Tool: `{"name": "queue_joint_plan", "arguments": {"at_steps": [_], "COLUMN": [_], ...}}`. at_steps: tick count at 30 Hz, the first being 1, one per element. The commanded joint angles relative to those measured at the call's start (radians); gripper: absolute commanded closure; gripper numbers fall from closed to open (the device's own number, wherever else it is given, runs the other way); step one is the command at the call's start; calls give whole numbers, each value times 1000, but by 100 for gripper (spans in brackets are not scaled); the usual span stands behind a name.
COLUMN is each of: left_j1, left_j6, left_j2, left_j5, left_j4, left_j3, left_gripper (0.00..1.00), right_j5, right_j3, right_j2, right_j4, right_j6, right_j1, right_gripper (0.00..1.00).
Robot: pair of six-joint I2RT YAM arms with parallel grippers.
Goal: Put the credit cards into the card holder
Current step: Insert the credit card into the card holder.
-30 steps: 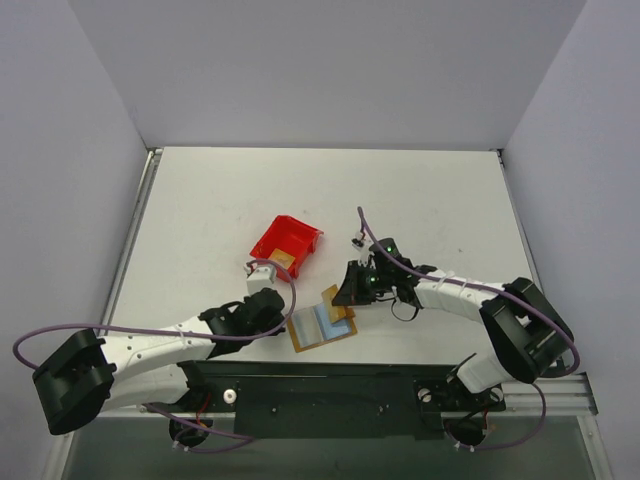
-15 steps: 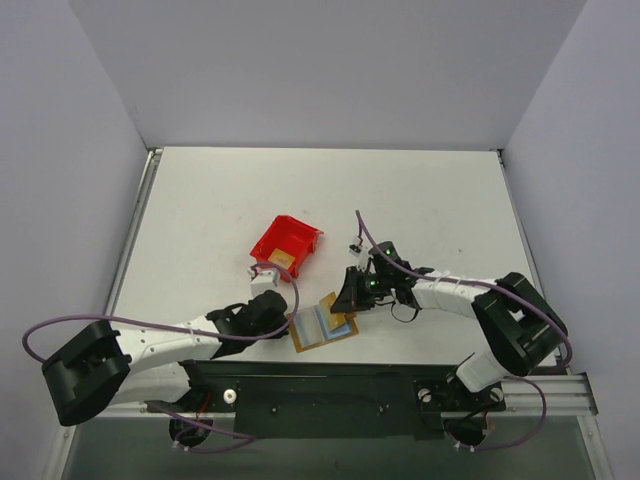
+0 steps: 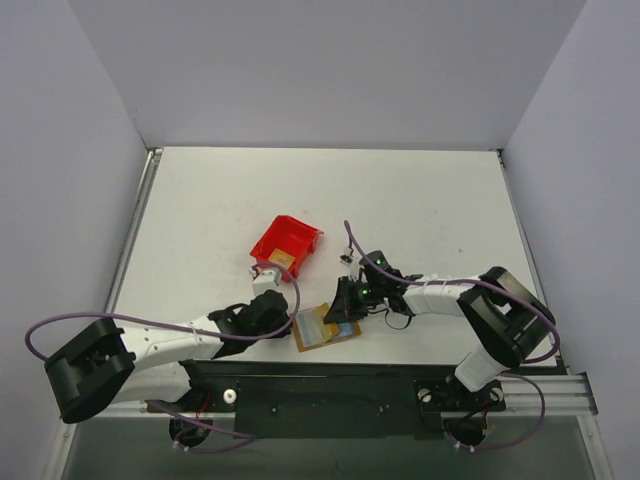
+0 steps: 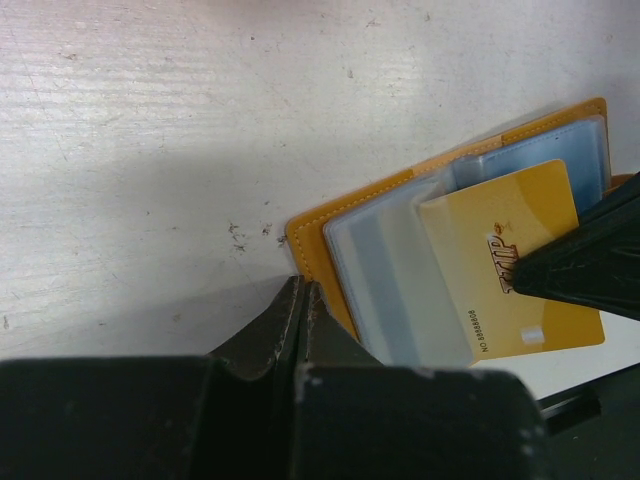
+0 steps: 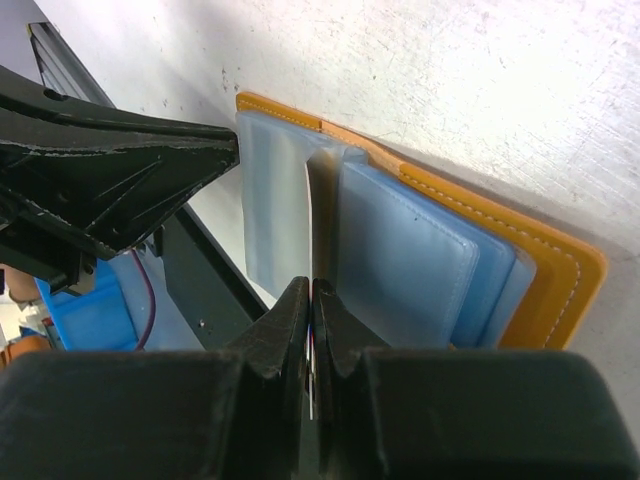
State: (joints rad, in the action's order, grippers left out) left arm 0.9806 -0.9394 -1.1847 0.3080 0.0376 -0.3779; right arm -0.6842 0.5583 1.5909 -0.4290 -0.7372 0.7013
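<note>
The wallet (image 3: 322, 328) lies open on the desk (image 3: 420, 200), right between the two tools. The left tool (image 4: 300, 290) has its fingers squeezed together, tips right at the wallet's orange edge. The right tool (image 5: 311, 290) is clamped on a gold card (image 4: 505, 250), whose front end overlaps the clear sleeves (image 4: 385, 285) ahead of its tips.

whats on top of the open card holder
A gold credit card lies over the card holder's clear sleeves, pinched by the right end effector, whose dark finger hides its right edge. Anything beneath the card is covered.
</note>
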Motion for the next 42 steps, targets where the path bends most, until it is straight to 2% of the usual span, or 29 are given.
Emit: {"name": "queue_joint_plan", "arguments": {"at_steps": [1,16,28,42], "left_j1": [6,6,6,6], "left_j6": [-9,1,7,10], "left_j2": [-20,-59,-85,-92], "left_j5": [-21,-30,-49,-52], "left_j4": [-22,-59,-73,-70], "left_j3": [11,-3,-7,-7], "left_gripper": [100,100,100,100], "right_j5": [2,2,55,213], "right_j3": [-11,5,-52,-89], "right_j2": [9,73,87,-43], "right_j4": [-57,-148,-300,-119], "right_j6": [-14,-30,-140,-39], "right_j1": [12,17,30,27], "right_gripper": [100,100,100,100]}}
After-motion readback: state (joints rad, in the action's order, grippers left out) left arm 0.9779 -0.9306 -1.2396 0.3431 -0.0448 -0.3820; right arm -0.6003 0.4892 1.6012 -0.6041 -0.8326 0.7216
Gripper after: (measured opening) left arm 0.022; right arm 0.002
